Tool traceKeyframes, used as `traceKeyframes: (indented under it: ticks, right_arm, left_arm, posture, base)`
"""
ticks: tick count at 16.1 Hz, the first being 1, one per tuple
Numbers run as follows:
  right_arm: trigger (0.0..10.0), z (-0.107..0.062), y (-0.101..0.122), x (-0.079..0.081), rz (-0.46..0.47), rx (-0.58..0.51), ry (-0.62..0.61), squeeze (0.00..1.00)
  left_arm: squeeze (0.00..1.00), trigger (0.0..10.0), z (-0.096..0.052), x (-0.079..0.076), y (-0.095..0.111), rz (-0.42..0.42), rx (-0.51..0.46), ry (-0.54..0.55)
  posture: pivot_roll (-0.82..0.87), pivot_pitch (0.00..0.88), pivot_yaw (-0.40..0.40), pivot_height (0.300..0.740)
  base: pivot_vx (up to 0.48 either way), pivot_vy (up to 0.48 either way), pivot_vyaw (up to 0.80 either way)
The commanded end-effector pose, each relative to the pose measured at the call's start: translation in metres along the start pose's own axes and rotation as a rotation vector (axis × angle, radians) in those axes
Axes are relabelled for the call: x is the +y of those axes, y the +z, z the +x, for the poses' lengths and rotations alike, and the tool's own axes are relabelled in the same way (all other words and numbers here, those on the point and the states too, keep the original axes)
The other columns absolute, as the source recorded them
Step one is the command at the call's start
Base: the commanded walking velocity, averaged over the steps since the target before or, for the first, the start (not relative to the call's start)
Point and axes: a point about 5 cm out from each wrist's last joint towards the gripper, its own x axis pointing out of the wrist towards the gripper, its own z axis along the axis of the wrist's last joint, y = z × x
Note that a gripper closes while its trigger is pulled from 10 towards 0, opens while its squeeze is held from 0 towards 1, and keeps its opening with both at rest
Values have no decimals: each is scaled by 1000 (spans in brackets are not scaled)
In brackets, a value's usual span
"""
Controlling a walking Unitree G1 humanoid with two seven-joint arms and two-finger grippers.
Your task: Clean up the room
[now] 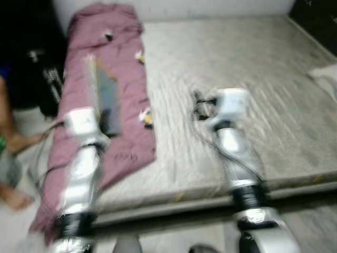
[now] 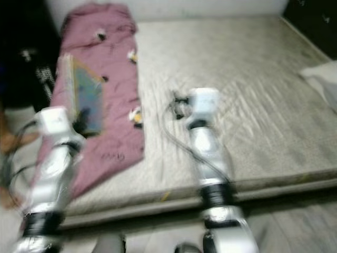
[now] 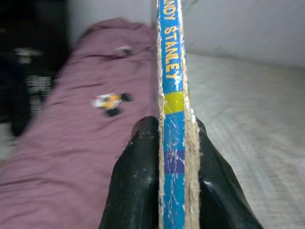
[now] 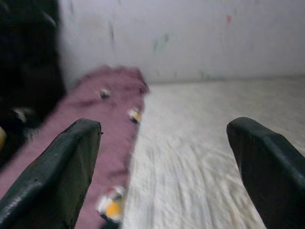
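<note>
A thin book with a blue spine (image 3: 173, 95) stands on edge, with my left gripper (image 3: 172, 125) shut on it; its black fingers (image 3: 138, 181) press both covers. In the eye views the book (image 1: 105, 92) is held over a maroon blanket (image 1: 124, 79) that lies along the left side of a grey mattress (image 1: 237, 63). My right gripper (image 4: 164, 125) is open with nothing between its fingers and hovers above the middle of the mattress (image 1: 201, 108). The views are blurred.
Small yellow-and-white patches (image 1: 146, 117) dot the blanket. A person's bare leg and foot (image 1: 9, 153) are on the floor at the left, beside dark furniture (image 1: 31, 58). Something white (image 1: 326, 76) lies at the mattress's right edge. A pale wall (image 4: 190, 38) runs behind.
</note>
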Motion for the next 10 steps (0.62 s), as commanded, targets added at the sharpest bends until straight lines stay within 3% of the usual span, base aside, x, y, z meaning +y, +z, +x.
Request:
traceKeyframes:
  ticks: [1,3,8,10]
  right_arm:
    - [10000,-8,-5,-29,-27,22,-83,0]
    - [10000,-10,-8,-29,-38,33,-84,0]
    - [10000,-15,-18,-28,-25,56,-108,0]
    - [10000,-13,-17,-25,-81,41,-79,0]
  left_arm:
    - [0,10000,7,-29,12,-2,-49,-100]
    - [0,10000,5,-27,15,39,-67,-89]
    - [0,10000,0,-16,3,-3,-13,-42]
    - [0,10000,1,-18,2,18,-11,-56]
  posture:
    - [-44,0,4,740]
    - [-36,0,-7,740]
    - [-33,0,10,740]
    - [-31,0,16,740]
  base:
    - [0,0,0]
    - [0,0,0]
    - [0,0,0]
    - [0,0,231]
